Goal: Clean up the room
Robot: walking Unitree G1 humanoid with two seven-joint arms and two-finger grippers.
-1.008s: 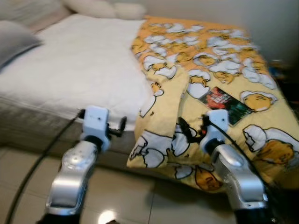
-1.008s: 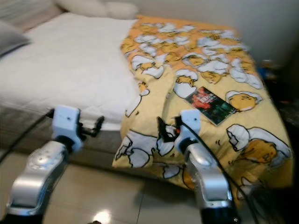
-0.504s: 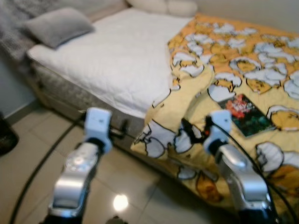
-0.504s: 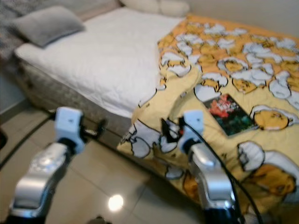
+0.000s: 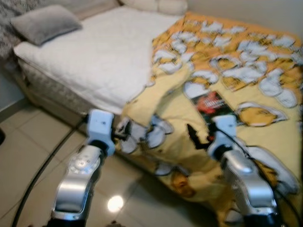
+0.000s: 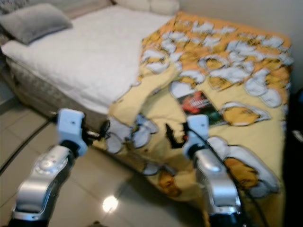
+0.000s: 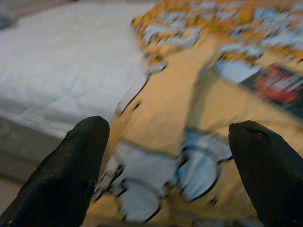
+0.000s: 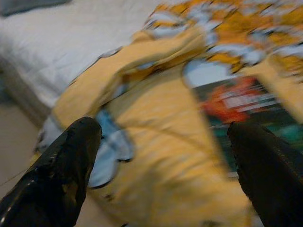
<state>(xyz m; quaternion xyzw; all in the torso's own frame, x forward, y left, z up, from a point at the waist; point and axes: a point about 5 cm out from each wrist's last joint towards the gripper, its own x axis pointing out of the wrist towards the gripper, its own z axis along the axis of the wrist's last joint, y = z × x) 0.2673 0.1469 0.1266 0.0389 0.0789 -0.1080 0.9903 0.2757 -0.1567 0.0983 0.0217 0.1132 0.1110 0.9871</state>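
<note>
A yellow blanket (image 5: 227, 61) printed with white egg cartoons covers the right half of a bed and hangs over its near edge. A dark book (image 5: 211, 105) with a red cover picture lies on the blanket; in the right wrist view the book (image 8: 241, 106) is ahead of the fingers. My left gripper (image 5: 124, 133) is open, held low at the hanging blanket corner (image 7: 156, 161). My right gripper (image 5: 196, 137) is open too, hovering above the blanket just short of the book. Neither holds anything.
The white mattress (image 5: 90, 56) takes up the left half of the bed, with a grey pillow (image 5: 45, 23) at its far left and cream pillows (image 5: 156, 5) at the head. Shiny beige floor tiles (image 5: 28, 156) lie in front. A black cable (image 5: 42, 170) trails from my left arm.
The camera has swung, so the bed sits further left in the picture and the book is nearer the middle. Both arms keep the same raised pose, grippers open.
</note>
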